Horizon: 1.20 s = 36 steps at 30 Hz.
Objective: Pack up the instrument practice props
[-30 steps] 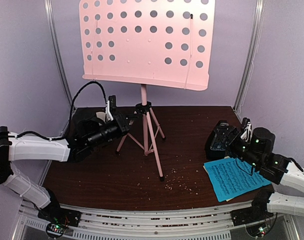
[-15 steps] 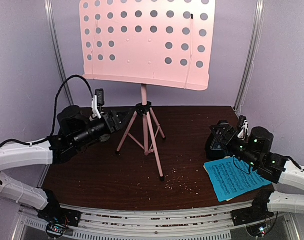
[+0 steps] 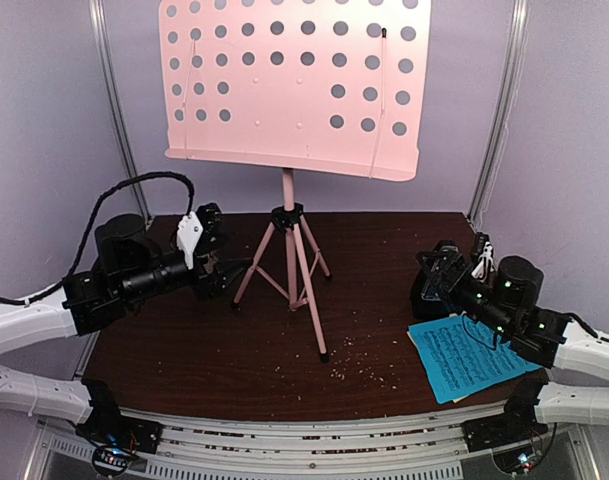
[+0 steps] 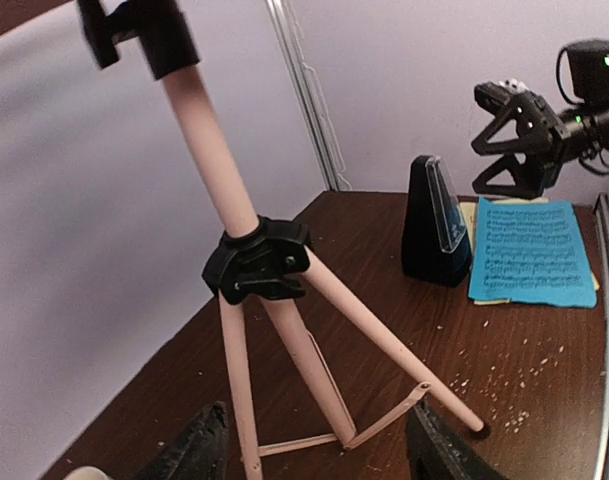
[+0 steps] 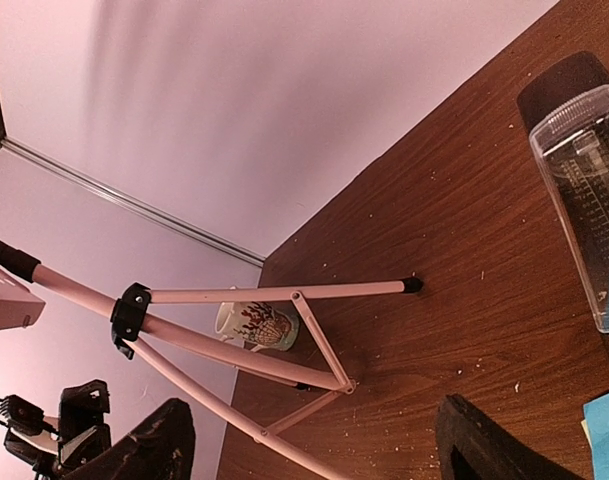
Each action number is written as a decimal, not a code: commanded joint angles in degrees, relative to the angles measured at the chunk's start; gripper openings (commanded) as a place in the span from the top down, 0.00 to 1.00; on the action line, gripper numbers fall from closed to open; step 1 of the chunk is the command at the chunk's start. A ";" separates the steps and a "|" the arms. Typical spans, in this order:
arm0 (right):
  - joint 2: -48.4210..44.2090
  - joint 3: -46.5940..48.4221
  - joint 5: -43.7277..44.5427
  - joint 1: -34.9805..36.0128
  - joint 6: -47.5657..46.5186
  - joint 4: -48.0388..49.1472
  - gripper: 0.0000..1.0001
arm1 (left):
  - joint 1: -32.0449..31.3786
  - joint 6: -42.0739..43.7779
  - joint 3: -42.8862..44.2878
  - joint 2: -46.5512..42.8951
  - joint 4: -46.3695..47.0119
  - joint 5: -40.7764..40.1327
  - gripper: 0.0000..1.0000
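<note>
Two claws are in play, and both are spread open with nothing gripped. Crumbs (image 3: 359, 372) are scattered along the near part of the dark wooden surface (image 3: 204, 350).

At the near right, the blue sheet-music page (image 3: 464, 362) is laid flat, with a yellow page (image 4: 466, 207) peeking out from under it. Just past its far corner the black metronome (image 4: 434, 225) is stood upright, clear cover on its front. The right claw (image 5: 314, 420) is held close by and a bit above it, jaws wide. No contact can be made out from the left wrist view.

Over on the left, the left claw (image 4: 319, 420) is pointed at the tripod, low down and right by the nearest leg. Whether that leg is actually touched can't be told.

The pink music stand (image 3: 294, 90) is planted mid-surface, all three legs splayed and the black collar clamped where they meet. A beige mug (image 5: 259, 325) is spotted behind the legs, toward the far left. The stand's perforated desk is tilted up against the purple back wall (image 3: 454, 150), empty of pages.
</note>
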 commanded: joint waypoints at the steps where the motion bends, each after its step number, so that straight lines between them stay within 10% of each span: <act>1: 0.23 -0.41 -0.56 0.50 -0.58 2.51 0.15 | -2.73 21.79 5.66 2.61 -6.13 -4.06 0.37; 36: -4.75 -2.14 2.56 0.60 0.54 -0.78 0.15 | -6.72 46.65 14.95 20.04 7.09 -19.98 0.55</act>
